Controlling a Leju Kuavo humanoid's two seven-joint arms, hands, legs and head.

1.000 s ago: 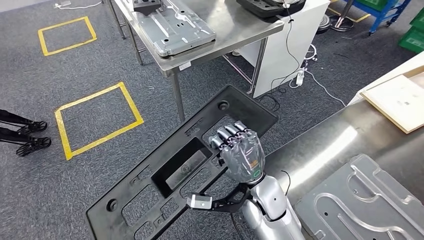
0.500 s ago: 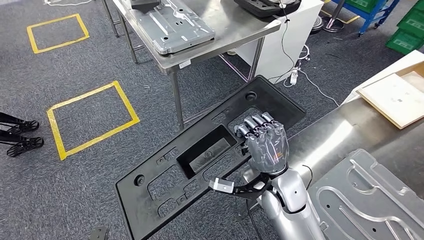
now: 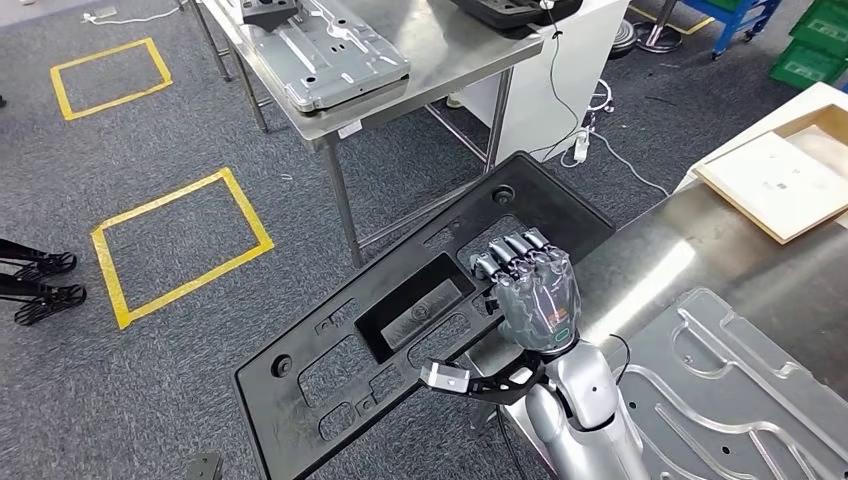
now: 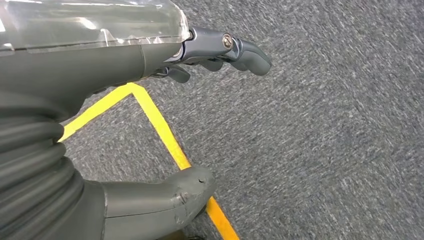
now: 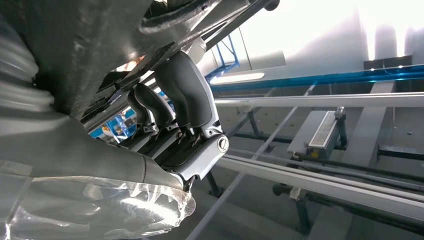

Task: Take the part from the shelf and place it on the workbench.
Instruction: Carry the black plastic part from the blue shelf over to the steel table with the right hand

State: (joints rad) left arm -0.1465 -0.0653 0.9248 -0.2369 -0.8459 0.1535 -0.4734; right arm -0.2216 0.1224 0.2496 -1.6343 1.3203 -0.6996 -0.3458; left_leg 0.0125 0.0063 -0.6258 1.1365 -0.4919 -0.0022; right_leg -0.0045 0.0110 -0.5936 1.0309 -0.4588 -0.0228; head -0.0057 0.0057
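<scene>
right hand point(image 3: 530, 290) low centre of the head view, fingers curled over the near long edge of the part point(image 3: 400, 330), clamped on it. the right wrist view shows the same grip from below, fingers point(image 5: 185, 95) hooked round the part's point(image 5: 100, 50) dark rim. part is a long black plastic panel with a deep rectangular recess in the middle and lots of cutouts, held in the air, tilted, running from lower left up to centre right of the frame, its far end just over the corner of the steel workbench point(image 3: 700, 250) at right. not yet set down.

left hand point(image 4: 150, 125) hangs over grey carpet and a yellow tape line point(image 4: 160, 130), fingers apart, holding nothing.

handling guess: stiff moulded plastic, probably light for its size but long, so a one-hand edge grip near the middle lets the ends swing and twist; smooth rim could slip. better hold looks like the edge of the recess or a cutout near the middle. it has to land beside the grey metal plate point(image 3: 740, 400) on the bench, not on it.

no brand, label or readable writing on the part. wooden board point(image 3: 770, 185) upper right has small print, too small to read.
</scene>
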